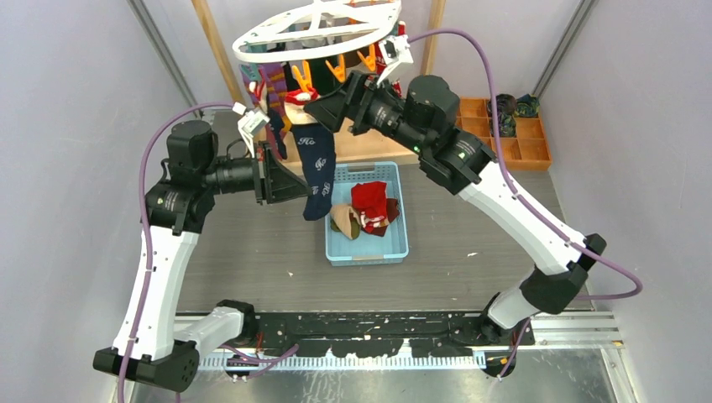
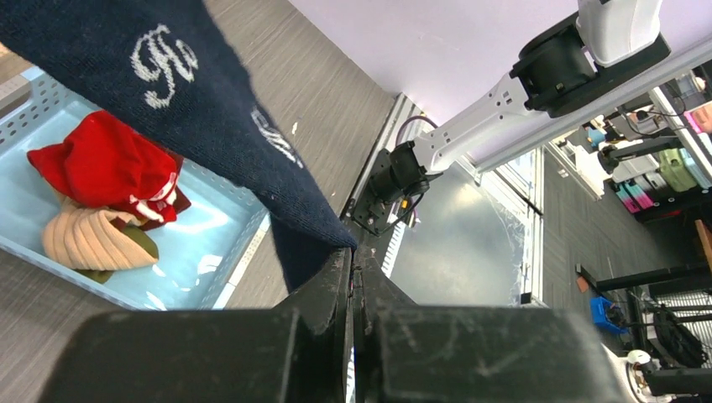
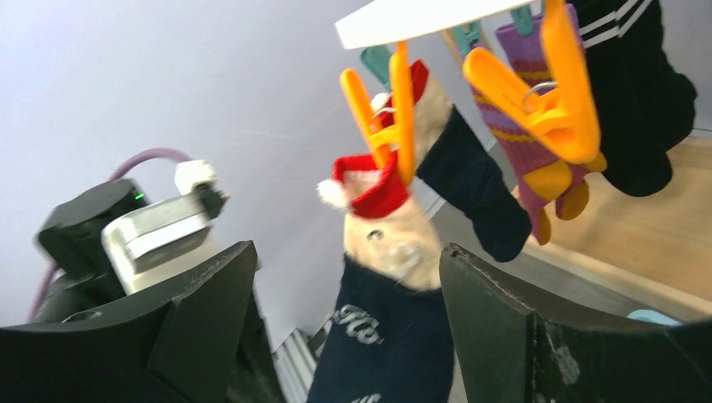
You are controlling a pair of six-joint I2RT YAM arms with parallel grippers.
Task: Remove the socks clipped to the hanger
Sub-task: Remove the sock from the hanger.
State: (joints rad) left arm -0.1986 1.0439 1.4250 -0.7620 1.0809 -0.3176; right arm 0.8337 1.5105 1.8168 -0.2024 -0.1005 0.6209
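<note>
Step in hand: freeing the navy sock [image 1: 319, 164] [image 2: 210, 109] [image 3: 378, 344] from its orange clip [image 3: 401, 117].

- The sock hangs from the near side of the hanger [image 1: 252, 38] [image 3: 403, 21], cuff in the clip, toe above the basket [image 1: 367, 260], which holds socks already removed.
- The left gripper [image 1: 291, 185] [image 2: 351, 260] is clamped on the sock's lower end. Its arm reaches in level from the left.
- The right gripper [image 1: 317, 107] [image 3: 346, 252] stands wide and holds nothing, with one jaw on either side of the sock just below the clip. Its arm stretches up and left from the right.

Next move, as judged: raise the right gripper to squeeze the clip's handles, or pull the sock down with the left.
</note>
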